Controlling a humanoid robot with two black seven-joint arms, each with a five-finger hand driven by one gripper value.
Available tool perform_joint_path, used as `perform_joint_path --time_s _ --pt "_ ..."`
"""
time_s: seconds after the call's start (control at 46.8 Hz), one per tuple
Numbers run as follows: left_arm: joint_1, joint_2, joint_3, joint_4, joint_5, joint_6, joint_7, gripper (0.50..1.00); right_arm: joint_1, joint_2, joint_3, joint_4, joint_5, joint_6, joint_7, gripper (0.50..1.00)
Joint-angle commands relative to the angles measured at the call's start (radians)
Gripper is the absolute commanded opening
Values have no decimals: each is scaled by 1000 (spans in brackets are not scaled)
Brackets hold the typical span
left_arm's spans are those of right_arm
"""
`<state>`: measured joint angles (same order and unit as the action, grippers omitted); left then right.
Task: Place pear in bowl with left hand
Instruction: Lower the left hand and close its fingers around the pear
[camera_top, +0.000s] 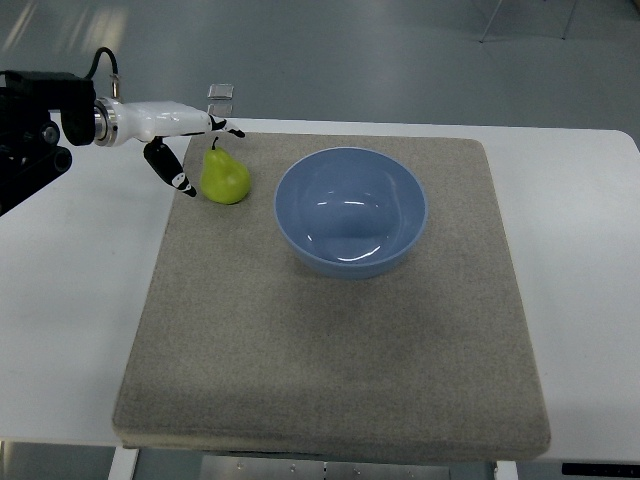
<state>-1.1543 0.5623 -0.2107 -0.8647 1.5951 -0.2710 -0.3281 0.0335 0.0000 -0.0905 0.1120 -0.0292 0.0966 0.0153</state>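
A green pear (226, 176) with a short dark stem stands on the grey mat (330, 340), just left of the bowl. The light blue bowl (351, 209) is empty and sits at the mat's upper middle. My left hand (196, 150), white with black fingertips, reaches in from the left edge and hovers at the pear's upper left. Its fingers are spread: the thumb (178, 180) points down beside the pear's left flank, the other fingers (226, 127) stretch past the stem behind it. None of them closes on the fruit.
The mat lies on a white table (70, 300). A small clear object (221, 97) sits at the table's far edge behind the hand. Beyond the table is grey floor.
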Motion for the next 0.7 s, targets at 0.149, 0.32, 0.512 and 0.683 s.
perform_joint_path --time_s 0.149,0.32,0.512,0.683 --pt "2 -45 8 35 13 53 4 973 0 0 0 0 0 0 0 926" --pt "2 -56 8 58 10 55 4 975 0 0 0 0 0 0 0 924" --pt "8 -74 8 82 3 75 4 975 0 0 0 0 0 0 0 924" --pt "11 -82 7 101 -3 82 4 975 0 0 0 0 0 0 0 924"
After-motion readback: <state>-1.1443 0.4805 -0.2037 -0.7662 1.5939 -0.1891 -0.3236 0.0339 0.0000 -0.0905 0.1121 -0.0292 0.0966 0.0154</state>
